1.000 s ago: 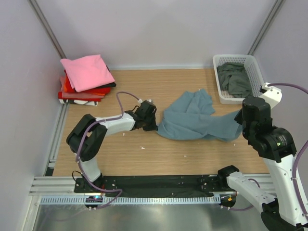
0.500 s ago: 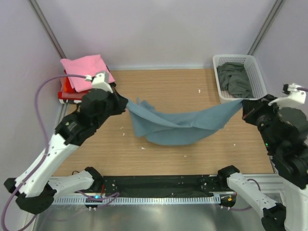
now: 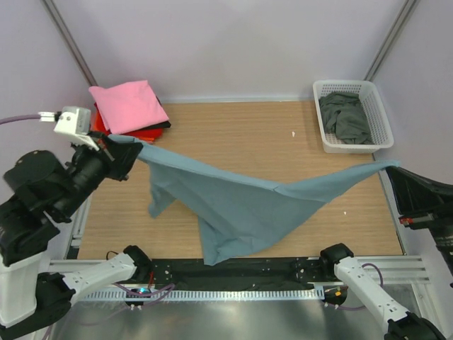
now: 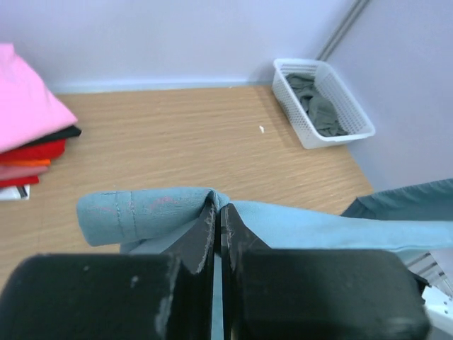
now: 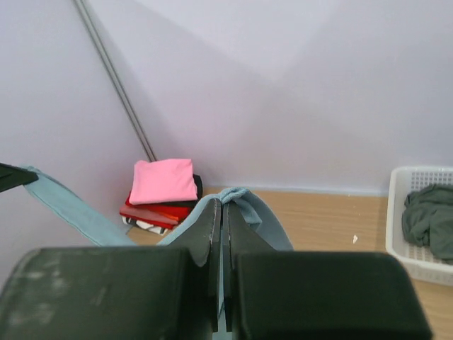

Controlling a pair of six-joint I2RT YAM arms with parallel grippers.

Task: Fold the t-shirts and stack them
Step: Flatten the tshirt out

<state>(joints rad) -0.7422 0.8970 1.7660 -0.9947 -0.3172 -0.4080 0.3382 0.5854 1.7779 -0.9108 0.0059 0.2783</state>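
a folded pile [image 3: 131, 134] topped by the pink t-shirt [image 3: 127, 105] sits at the far left corner, a dark grey-green t-shirt [image 3: 345, 117] lies crumpled in the white basket [image 3: 354, 147], and the slate-blue t-shirt [image 3: 241, 205] is not yet folded. both arms are raised and spread wide, the left gripper [image 4: 218, 211] and right gripper [image 5: 223, 205] each pinched tight on an opposite end of it. it hangs stretched above the table [image 3: 233, 127], sagging toward the near edge; which seams they hold is hard to tell.
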